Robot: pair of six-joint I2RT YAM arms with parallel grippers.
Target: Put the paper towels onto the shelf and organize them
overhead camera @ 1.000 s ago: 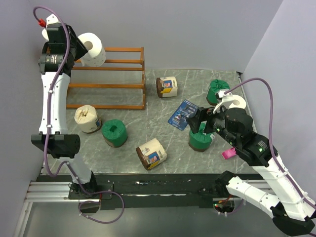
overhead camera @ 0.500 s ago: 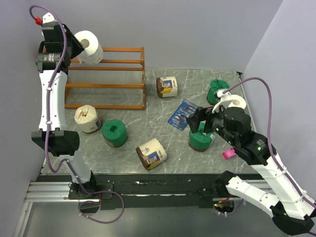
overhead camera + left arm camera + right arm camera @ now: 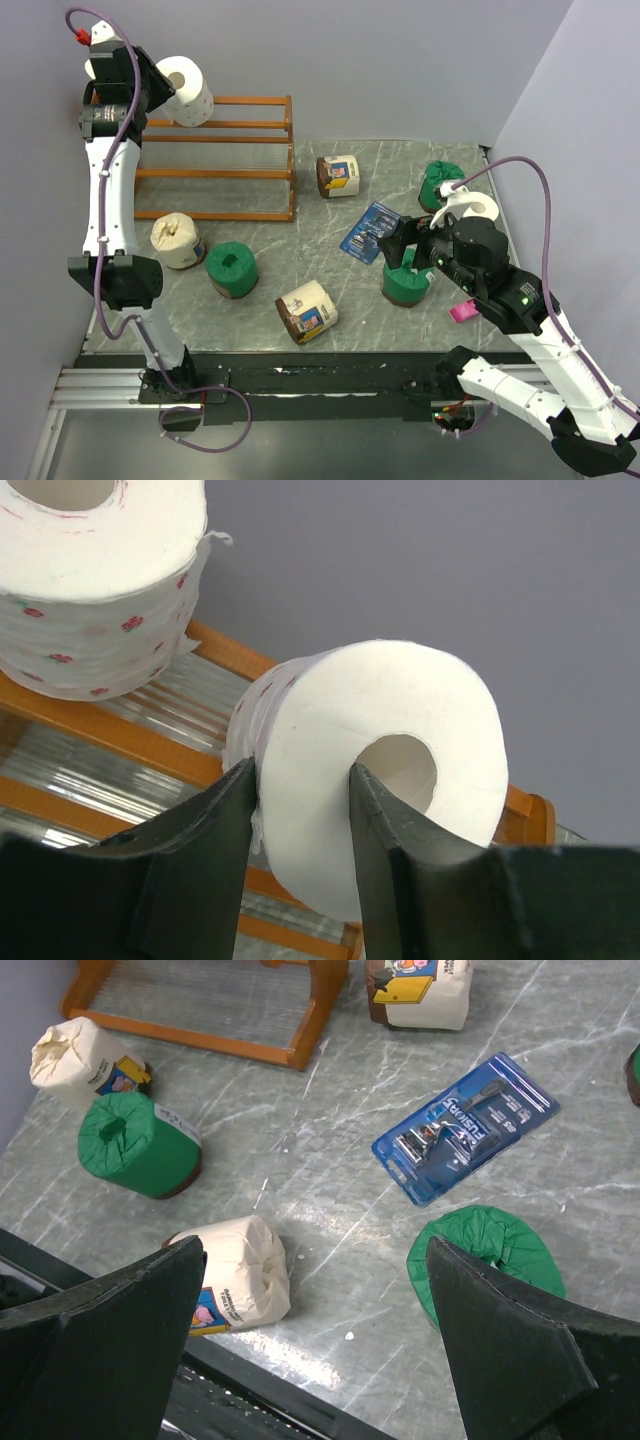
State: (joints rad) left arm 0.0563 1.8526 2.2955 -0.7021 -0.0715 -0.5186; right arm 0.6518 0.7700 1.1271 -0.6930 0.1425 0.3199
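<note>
Over the shelf (image 3: 240, 98), left hand (image 3: 300, 775) pinching a white roll (image 3: 330, 720), right hand (image 3: 315, 1250) spread above a green roll (image 3: 485, 1250).

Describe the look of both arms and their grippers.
The left arm and right arm have white links, black joints and a looping purple cable; the left's ends in a red plug. The left gripper and right gripper have flat matte black fingers.
</note>
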